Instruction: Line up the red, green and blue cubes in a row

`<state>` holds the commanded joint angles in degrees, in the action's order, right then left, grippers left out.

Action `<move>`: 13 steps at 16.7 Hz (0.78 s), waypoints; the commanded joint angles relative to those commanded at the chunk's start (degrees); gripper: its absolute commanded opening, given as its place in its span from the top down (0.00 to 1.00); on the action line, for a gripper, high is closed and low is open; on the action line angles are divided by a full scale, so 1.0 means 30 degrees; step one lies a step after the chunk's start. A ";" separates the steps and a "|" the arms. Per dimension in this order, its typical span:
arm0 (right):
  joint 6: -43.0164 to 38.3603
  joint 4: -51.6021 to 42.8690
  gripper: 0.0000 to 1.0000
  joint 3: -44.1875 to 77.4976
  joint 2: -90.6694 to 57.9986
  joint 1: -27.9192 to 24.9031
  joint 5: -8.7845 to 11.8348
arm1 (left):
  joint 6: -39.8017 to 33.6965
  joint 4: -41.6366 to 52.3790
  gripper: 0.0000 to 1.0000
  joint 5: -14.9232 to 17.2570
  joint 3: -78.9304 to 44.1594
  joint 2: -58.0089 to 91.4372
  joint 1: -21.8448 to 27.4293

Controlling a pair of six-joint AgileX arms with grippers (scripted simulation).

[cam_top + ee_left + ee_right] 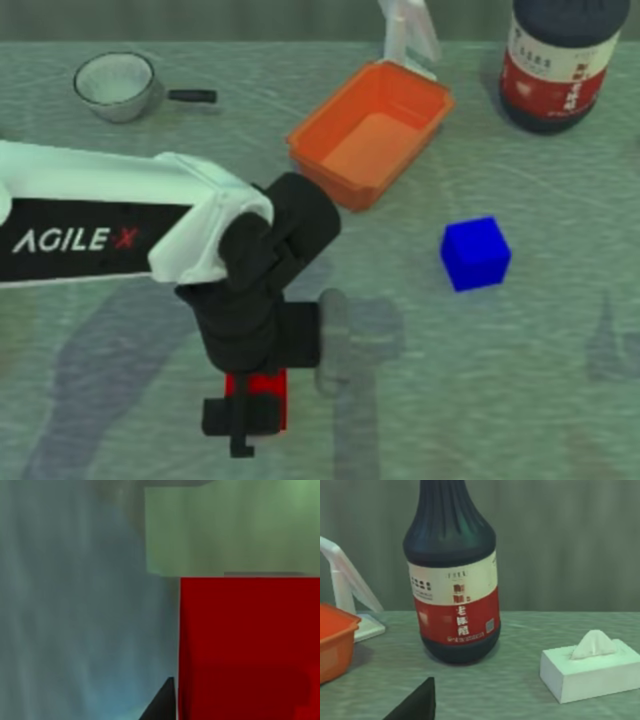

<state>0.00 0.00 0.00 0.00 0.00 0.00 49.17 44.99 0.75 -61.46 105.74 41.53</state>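
The red cube (262, 392) sits near the table's front edge, left of centre, with my left gripper (247, 418) shut on it from above. In the left wrist view the red cube (245, 645) fills the lower right of the frame, and one dark fingertip (162, 706) lies against its side. A pale green block (225, 530) sits just beyond the red cube there; it looks like the green cube, which is hidden under the arm in the top view. The blue cube (475, 253) stands alone to the right of centre. My right gripper (462, 716) is parked out of the top view, open.
An orange tray (345, 170) lies at the back centre, with a white stand (408, 30) behind it. A dark sauce bottle (555, 60) stands at the back right and a small metal pan (115, 85) at the back left. A tissue box (590, 672) shows in the right wrist view.
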 joint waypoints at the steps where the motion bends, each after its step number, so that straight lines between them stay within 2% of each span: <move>1: 0.0000 0.0000 0.00 0.0000 0.0000 0.0000 0.0000 | 0.0000 0.0000 0.10 0.0000 0.0000 0.0000 0.0000; 2: 0.0000 0.0000 0.00 0.0000 0.0000 0.0000 0.0000 | 0.0000 0.0000 0.02 0.0000 0.0000 0.0000 0.0000; 3: 0.0000 0.0000 0.00 0.0000 0.0000 0.0000 0.0000 | 0.0000 0.0000 0.00 0.0000 0.0000 0.0000 0.0000; 13: 0.0000 0.0000 0.00 0.0000 0.0000 0.0000 0.0000 | 0.0007 0.0335 0.00 -0.0003 -0.0279 -0.0116 -0.0052</move>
<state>0.00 0.00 0.00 0.00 0.00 0.00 49.19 46.00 0.75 -62.30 105.39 41.37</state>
